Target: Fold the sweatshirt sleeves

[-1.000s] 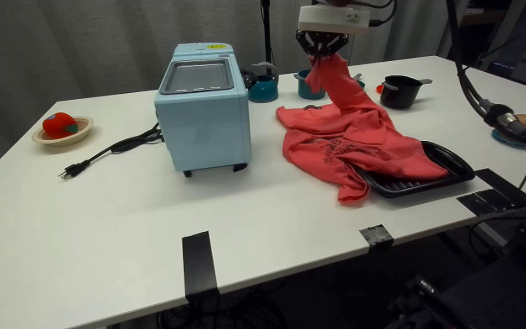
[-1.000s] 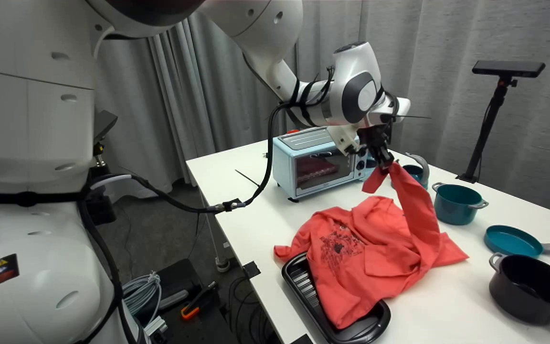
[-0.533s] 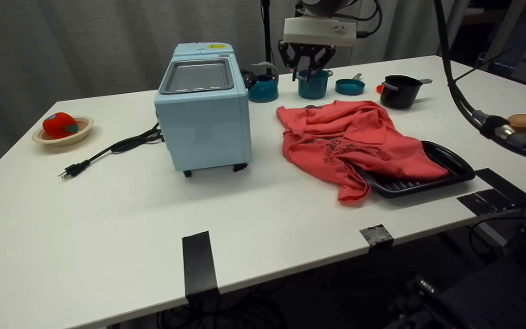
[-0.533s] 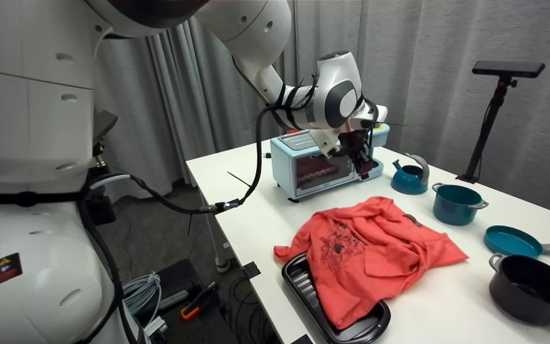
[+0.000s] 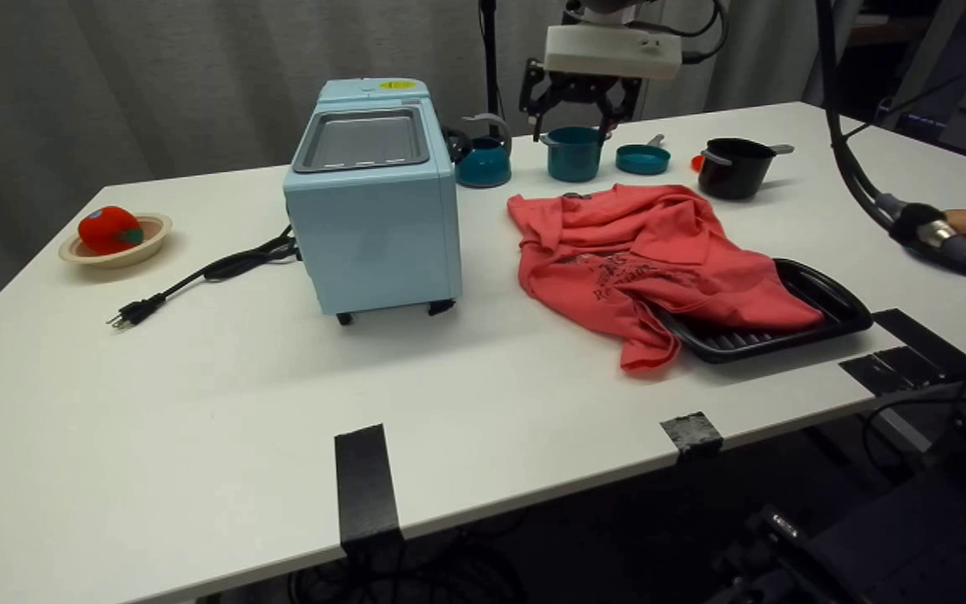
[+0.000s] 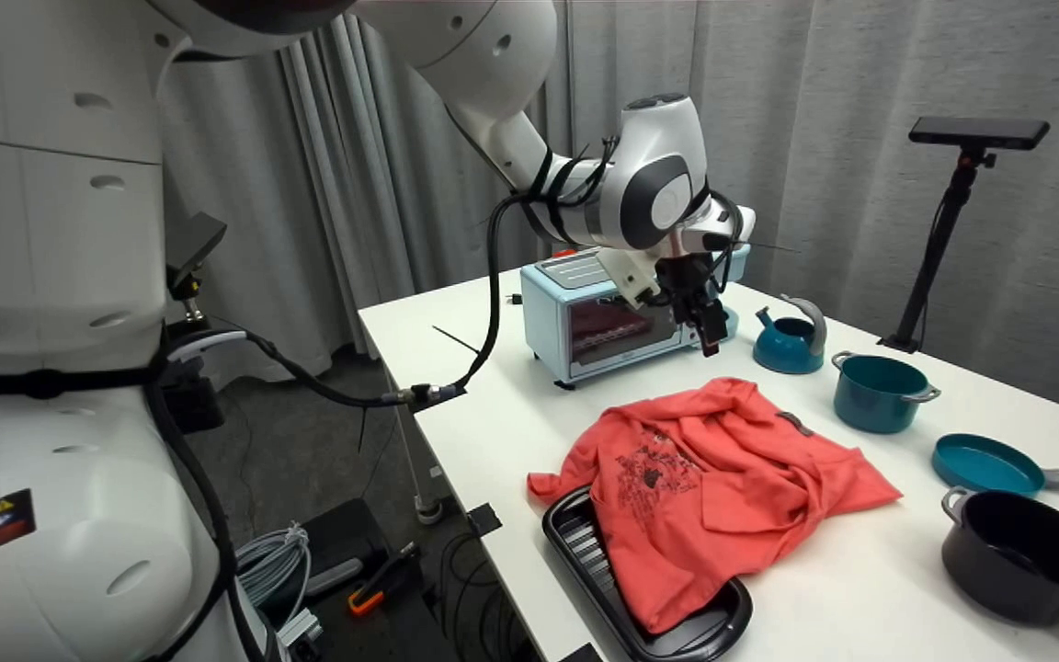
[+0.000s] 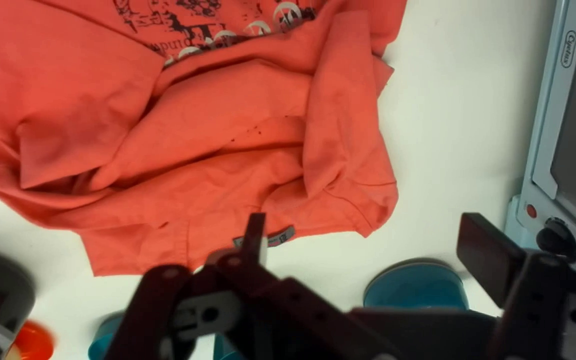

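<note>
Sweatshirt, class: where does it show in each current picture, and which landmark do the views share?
In an exterior view: sweatshirt right of centre, midway up.
In an exterior view: sweatshirt in the lower half, right of centre.
In the wrist view: sweatshirt across much of the upper left.
Shared landmark: light-blue oven, at the wrist view's right edge.

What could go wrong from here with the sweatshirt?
The sweatshirt lies partly over the black tray, so a tug on it could drag the tray along. Its fabric is bunched in overlapping folds; the open end effector might pinch several layers at once. The teal pot stands close to the sweatshirt, so a low sweep could knock it.
</note>
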Action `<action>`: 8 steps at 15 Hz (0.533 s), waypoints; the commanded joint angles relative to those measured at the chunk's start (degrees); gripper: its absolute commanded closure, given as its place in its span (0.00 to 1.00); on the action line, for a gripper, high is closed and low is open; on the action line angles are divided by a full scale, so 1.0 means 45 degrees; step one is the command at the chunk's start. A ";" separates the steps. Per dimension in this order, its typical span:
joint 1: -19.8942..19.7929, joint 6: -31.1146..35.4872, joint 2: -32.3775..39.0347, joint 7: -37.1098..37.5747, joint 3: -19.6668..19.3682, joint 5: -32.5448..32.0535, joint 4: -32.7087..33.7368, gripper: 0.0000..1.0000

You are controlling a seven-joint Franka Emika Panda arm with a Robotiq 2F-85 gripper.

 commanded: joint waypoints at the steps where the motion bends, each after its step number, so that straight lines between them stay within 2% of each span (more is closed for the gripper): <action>1: -0.0355 -0.0879 -0.1239 -0.1098 0.0026 0.0695 -0.0905 0.00; 5: -0.0484 -0.2416 -0.2257 -0.1289 -0.0413 -0.0014 -0.1280 0.00; 8: -0.0772 -0.2894 -0.3032 -0.1562 -0.0565 -0.0283 -0.1620 0.00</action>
